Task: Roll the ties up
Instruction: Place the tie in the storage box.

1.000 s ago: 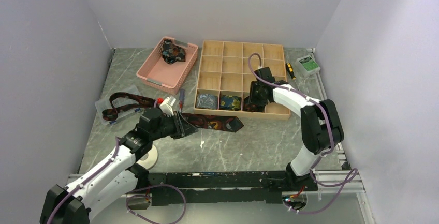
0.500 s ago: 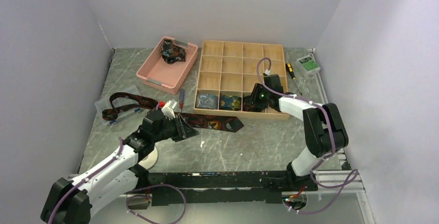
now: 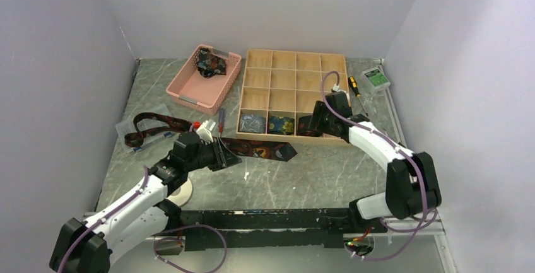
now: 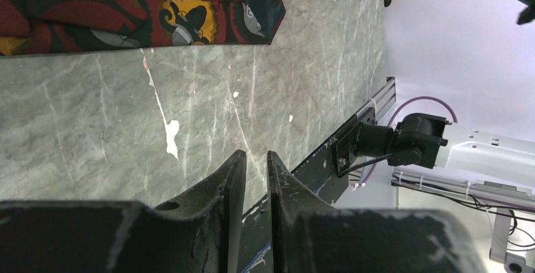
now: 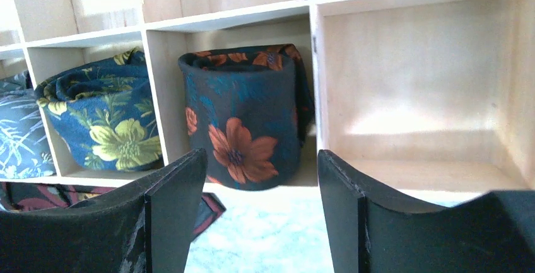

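Note:
A maroon tie (image 3: 262,150) (image 4: 158,14) lies flat on the table in front of the wooden organizer box (image 3: 293,71). My left gripper (image 3: 221,155) (image 4: 255,156) hovers at the tie's left end, its fingers nearly shut with only a thin slit and nothing between them. My right gripper (image 3: 309,125) (image 5: 262,153) stands open just above the box's front row. A rolled navy tie with orange flowers (image 5: 243,115) sits free in the third compartment ahead of it. Two more rolled ties (image 5: 107,128) (image 3: 253,122) fill the compartments to its left.
A pink basket (image 3: 183,87) at the back left holds a bundled tie (image 3: 210,65). Another tie (image 3: 154,125) lies unrolled on a clear bag at the left. A white tape ring (image 3: 183,191) lies by the left arm. A screwdriver (image 3: 354,86) and a small green box (image 3: 376,78) lie right of the organizer.
My right gripper has opened, let go of the rolled orange-flower tie in its compartment and drawn back; its arm swung right. The left arm has barely moved.

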### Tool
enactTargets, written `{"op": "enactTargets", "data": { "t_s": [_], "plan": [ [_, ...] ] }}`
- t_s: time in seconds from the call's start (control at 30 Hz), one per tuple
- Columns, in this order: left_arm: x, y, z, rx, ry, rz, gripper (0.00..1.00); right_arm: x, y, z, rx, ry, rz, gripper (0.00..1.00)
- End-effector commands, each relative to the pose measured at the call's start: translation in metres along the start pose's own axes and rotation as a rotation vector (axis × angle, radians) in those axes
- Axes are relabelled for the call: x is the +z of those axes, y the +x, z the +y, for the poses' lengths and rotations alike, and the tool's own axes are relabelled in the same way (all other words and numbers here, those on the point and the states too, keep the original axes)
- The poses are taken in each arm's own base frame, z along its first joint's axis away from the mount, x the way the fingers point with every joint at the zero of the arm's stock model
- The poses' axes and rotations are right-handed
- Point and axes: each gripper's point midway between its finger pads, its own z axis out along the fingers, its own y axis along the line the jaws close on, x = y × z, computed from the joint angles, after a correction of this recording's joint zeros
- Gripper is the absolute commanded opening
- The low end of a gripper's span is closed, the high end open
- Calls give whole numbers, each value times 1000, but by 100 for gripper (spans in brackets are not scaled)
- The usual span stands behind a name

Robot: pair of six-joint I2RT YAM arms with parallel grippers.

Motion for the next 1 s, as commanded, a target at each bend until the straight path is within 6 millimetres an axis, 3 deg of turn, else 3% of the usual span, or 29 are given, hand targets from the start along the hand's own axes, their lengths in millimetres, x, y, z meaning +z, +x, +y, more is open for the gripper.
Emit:
{"op": "enactTargets", "data": {
  "t_s": [0.0,0.1,0.23,0.33,0.5,0.83,0.87,0.97],
  "plan": [
    [-5,-10,-14,46,25,-26,24,-33,-21,-2,-50,56,-92,69],
    [-5,-11,-14,49,21,-31,24,-44,-24,13,-67,15,-113,67],
    [-4,-12,-15,48,26,-33,24,-40,-30,23,-66,-30,-132,43],
    [-3,-12,-16,46,28,-29,24,-25,-31,26,-71,-27,-118,31],
    [-5,-12,-16,48,22,-34,24,6,-27,12,-56,52,-83,26],
    [-3,-10,-13,47,19,-28,24,39,-18,10,-35,39,-19,26],
    [-3,-9,-12,47,17,-24,24,36,-19,12,-29,29,-29,29],
    [-4,-9,-12,54,11,-20,24,5,-33,20,-19,-13,-109,54]
  ]
}}
